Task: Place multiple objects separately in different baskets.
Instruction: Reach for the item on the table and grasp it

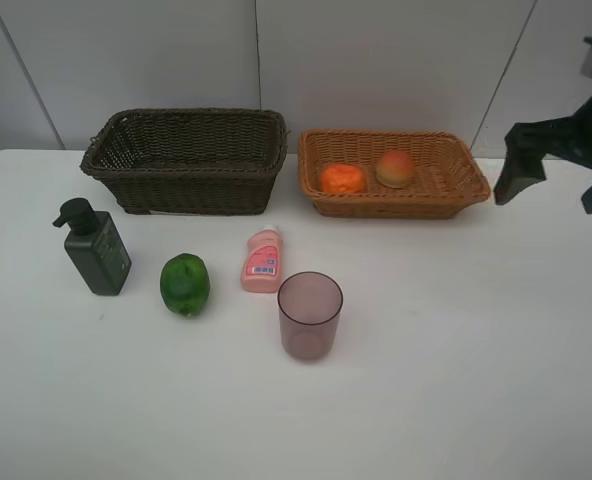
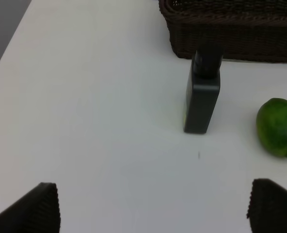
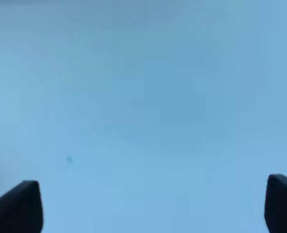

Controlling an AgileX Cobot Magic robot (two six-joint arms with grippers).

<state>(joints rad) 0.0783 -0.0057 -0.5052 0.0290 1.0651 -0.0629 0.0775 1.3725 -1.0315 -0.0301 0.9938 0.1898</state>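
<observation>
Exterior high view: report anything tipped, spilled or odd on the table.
Only the small pink bottle stands out: it appears to lie flat, label up, between the green fruit and the cup, while the pump bottle and cup stand upright. No spill or damage shows.

In the left wrist view only the near wall of the dark brown basket (image 2: pixel 231 34) is shown, the rest being cut off; the green round fruit (image 2: pixel 278 127) is clipped at the edge, and of the left fingers (image 2: pixel 37 211) only the tips are seen. The right wrist view is blurred to a bluish field, the right fingers (image 3: pixel 17 209) being cropped. The label print on the small pink bottle (image 1: pixel 262 262) cannot be read.
</observation>
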